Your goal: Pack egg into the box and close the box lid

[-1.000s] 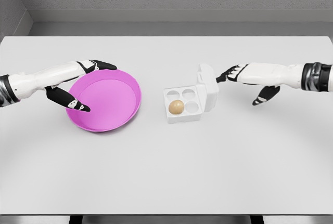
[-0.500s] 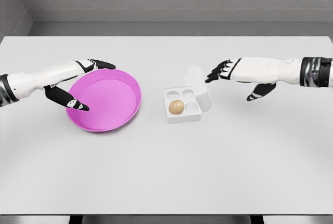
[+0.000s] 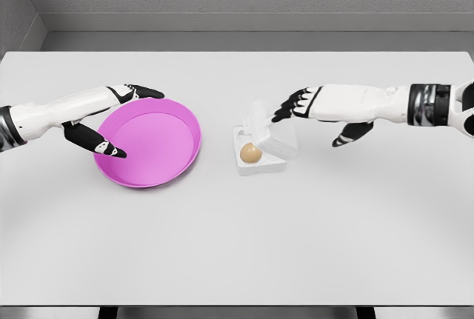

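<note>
Grey-walled room, pale counter (image 3: 237, 245) across the foreground. Right hand (image 3: 300, 104) stretched in from the right, fingers spread and grasping nothing, dark fingertips (image 3: 280, 115) just beside the raised lid (image 3: 268, 128) of the white box (image 3: 261, 150). Lid tilted steeply over the tray, part-shut. Brown egg (image 3: 250, 153) seated in a front compartment, below and left of that hand. Left hand (image 3: 111, 123) at the far rim of the pink bowl (image 3: 152, 149), fingers released, thumb over the left rim, well apart from the box.

box (image 3: 263, 152): matt white plastic | bowl (image 3: 148, 141): smooth pink plastic | egg (image 3: 250, 153): matt tan
</note>
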